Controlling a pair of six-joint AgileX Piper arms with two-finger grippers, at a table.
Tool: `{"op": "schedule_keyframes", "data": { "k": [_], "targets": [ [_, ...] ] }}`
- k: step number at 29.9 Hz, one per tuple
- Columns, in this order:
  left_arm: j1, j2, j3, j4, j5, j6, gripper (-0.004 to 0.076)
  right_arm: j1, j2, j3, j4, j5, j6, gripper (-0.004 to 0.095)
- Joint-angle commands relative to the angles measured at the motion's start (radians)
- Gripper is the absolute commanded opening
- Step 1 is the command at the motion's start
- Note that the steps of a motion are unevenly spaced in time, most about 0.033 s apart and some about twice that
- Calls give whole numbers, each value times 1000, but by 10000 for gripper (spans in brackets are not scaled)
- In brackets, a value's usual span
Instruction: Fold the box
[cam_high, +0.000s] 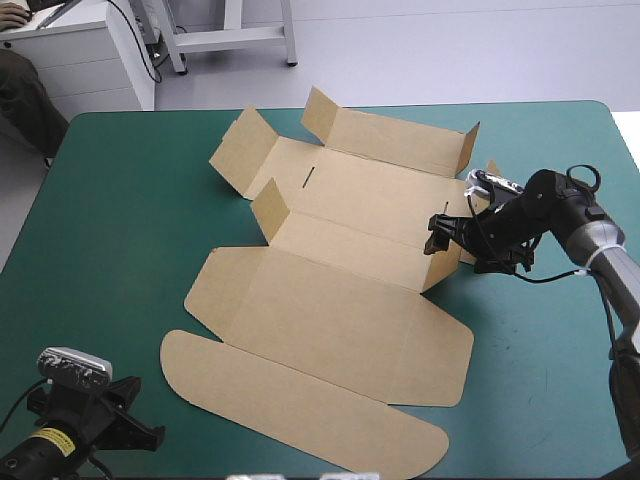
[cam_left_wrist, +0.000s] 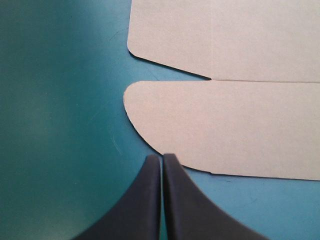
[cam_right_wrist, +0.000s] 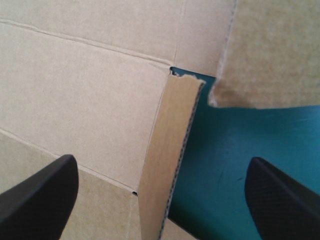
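Note:
The brown box (cam_high: 330, 310) lies as a cut sheet in the middle of the table. Its far walls and some side flaps are raised, and the lid with its rounded flap lies flat at the front. My right gripper (cam_high: 438, 236) is at the sheet's right side, open, with a raised side flap (cam_right_wrist: 167, 160) standing on edge between its fingers (cam_right_wrist: 45, 195). My left gripper (cam_high: 135, 428) sits at the front left corner, shut and holding nothing. Its tip (cam_left_wrist: 162, 159) is just short of the rounded lid flap (cam_left_wrist: 225, 125).
Teal-green cover (cam_high: 110, 230) shows to the left of the sheet and at the front right (cam_high: 540, 380). The table's far edge runs close behind the raised back wall (cam_high: 400, 140).

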Motion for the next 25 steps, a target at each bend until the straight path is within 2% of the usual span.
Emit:
{"op": "schedule_keyframes", "data": {
  "k": [1, 6, 14, 19, 25],
  "targets": [
    [0, 12, -30, -10, -58, -3, -8, -2, -26, -35, 38, -37, -22, 715],
    [0, 12, -30, -10, -58, -3, -8, -2, -7, -37, 66, -47, -26, 466],
    [0, 12, -30, -10, -58, -3, -8, -2, 29, -39, 88, -43, -108, 213],
    [0, 12, -30, -10, -58, -3, -8, -2, 31, -41, 88, -48, -196, -20],
    [0, 12, -30, -10, -58, -3, -8, -2, 31, -79, 47, -37, -324, -18]
  ]
}}
